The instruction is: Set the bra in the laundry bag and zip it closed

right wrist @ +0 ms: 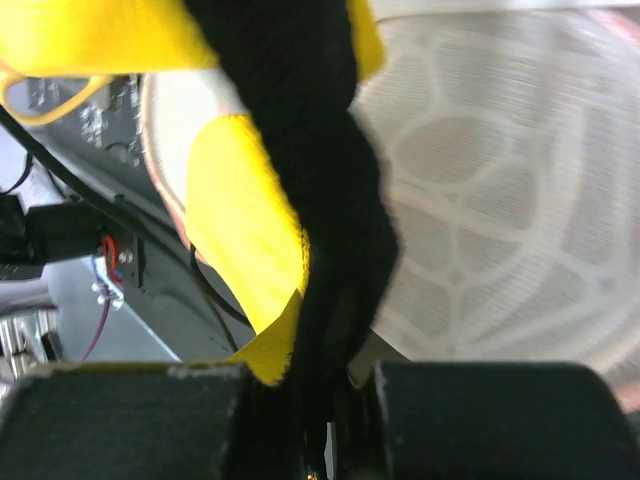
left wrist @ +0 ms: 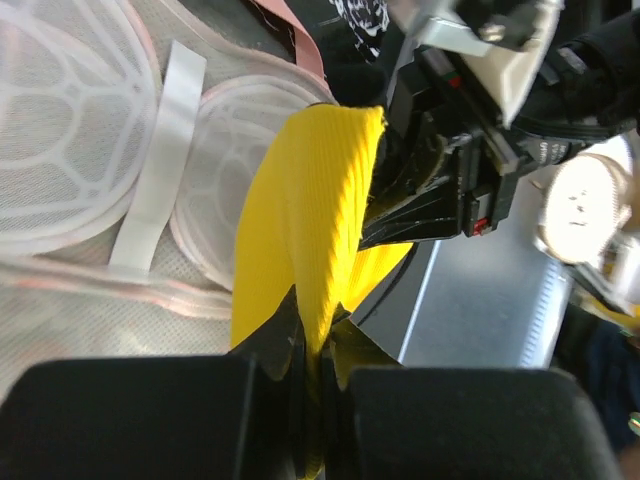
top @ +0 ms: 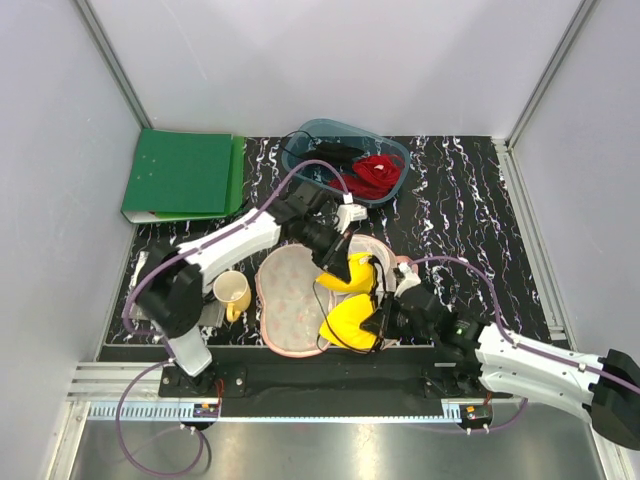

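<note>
The bright yellow padded bra (top: 350, 318) hangs stretched between both arms over the right half of the open peach-pink clamshell laundry bag (top: 288, 300). The bag lies with its pale lining facing up on the black marbled table (top: 470, 220). The left gripper (left wrist: 318, 378) is pinched tight on one yellow edge. The right gripper (right wrist: 315, 390) is clamped on a black strap and a fold of cup. Holding both ends keeps the cups spread, likely so they settle into the round shell without bunching. From above it is hard to say whether the lower cup already touches the lining. The zip is not yet closed.
</note>
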